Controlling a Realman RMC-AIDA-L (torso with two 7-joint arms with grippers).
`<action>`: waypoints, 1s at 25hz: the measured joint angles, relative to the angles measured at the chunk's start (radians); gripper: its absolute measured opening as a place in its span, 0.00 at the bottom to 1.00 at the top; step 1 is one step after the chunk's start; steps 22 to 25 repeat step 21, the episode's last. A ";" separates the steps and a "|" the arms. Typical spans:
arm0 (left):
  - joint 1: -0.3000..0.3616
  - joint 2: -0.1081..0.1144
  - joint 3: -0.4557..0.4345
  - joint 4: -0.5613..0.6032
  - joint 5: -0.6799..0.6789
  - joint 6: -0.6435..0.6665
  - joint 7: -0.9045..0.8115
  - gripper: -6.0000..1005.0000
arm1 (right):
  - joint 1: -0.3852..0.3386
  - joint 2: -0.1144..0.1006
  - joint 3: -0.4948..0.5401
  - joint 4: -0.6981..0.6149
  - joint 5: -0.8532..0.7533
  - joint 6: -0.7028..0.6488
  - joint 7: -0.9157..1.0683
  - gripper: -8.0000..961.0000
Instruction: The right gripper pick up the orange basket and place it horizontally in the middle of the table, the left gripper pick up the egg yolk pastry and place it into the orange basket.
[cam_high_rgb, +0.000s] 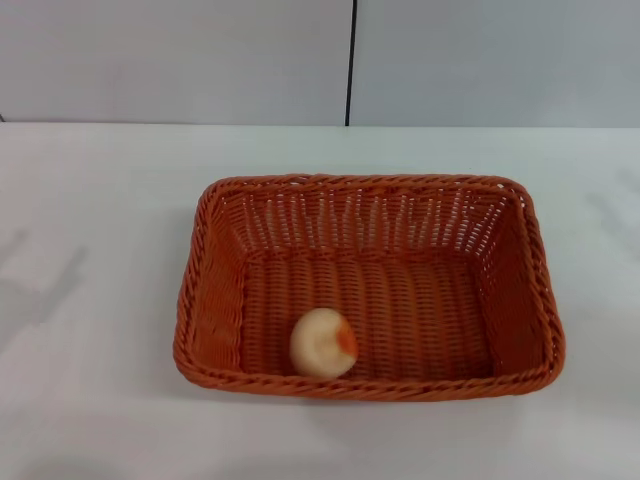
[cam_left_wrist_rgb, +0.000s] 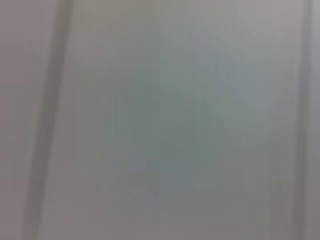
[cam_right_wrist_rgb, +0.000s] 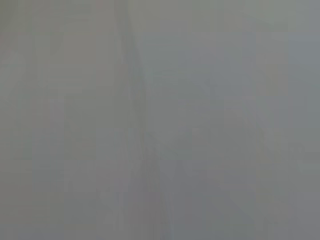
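The orange basket (cam_high_rgb: 368, 285) lies with its long side across the middle of the white table (cam_high_rgb: 90, 400) in the head view. Inside it, against the near wall toward the left, rests the egg yolk pastry (cam_high_rgb: 323, 342), tipped on its side with the orange-red top facing right. Neither gripper shows in any view. Both wrist views hold only a blank grey surface with faint vertical streaks.
A pale wall with a dark vertical seam (cam_high_rgb: 350, 62) runs behind the table's far edge. Soft shadows fall on the tabletop at the left (cam_high_rgb: 40, 285) and at the right (cam_high_rgb: 612, 215).
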 joint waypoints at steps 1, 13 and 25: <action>0.031 0.000 -0.059 -0.005 -0.021 -0.001 0.035 0.81 | -0.001 0.000 0.128 0.082 0.000 0.004 -0.084 0.66; 0.073 -0.004 -0.218 -0.111 -0.053 -0.056 0.209 0.82 | 0.013 0.004 0.572 0.425 0.000 0.081 -0.468 0.66; 0.071 -0.005 -0.224 -0.150 -0.052 -0.097 0.230 0.82 | 0.036 0.004 0.576 0.453 0.000 0.102 -0.515 0.66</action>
